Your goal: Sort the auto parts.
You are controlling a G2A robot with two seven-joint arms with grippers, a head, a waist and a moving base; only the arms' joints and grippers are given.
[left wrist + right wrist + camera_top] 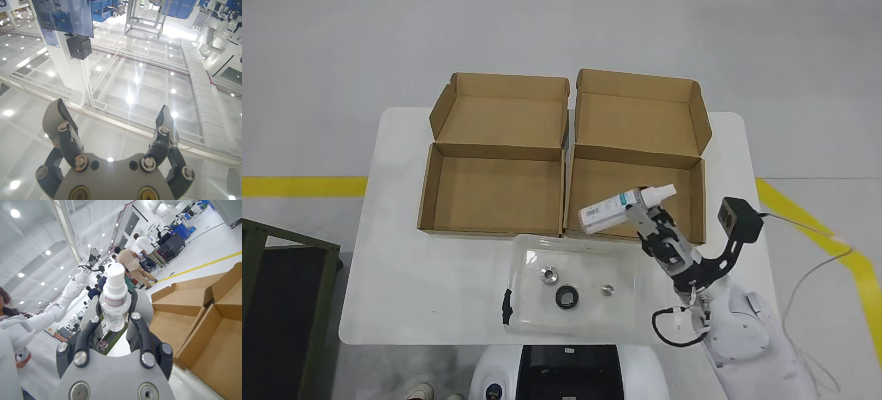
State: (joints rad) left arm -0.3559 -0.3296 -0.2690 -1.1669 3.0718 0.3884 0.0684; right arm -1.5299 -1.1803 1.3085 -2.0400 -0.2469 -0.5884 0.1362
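A white surface (402,250) stands on a pale grey floor crossed by a yellow line.

The right end effector (650,215) is raised over the surface, its two dark fingers (136,306) pressed against the sides of a spray bottle (617,208). In the wrist view they pinch the clear round body just under the white pump collar, with the capped nozzle pointing away from the wrist. From above, the bottle lies nearly level in the air over the near edge of the right-hand box (622,172), an open brown cardboard carton with its lid folded back.

Just nearer the robot sits a clear bin (582,258) holding three small parts, well apart from one another: a silver nut (549,273), a dark ring (567,297) and a small silver piece (607,290). Beside the right-hand box, edges touching, is a matching left-hand box (492,195).

The left end effector (113,111) is spread wide, holds nothing and points up at the ceiling lights.

The bottle looks light and rigid — smooth plastic, so probably slippery and apt to swivel between two narrow pads. The cylindrical body is the safer place to hold. The cap might pull off, and the pump head could press down. Whether there is liquid inside cannot be told.
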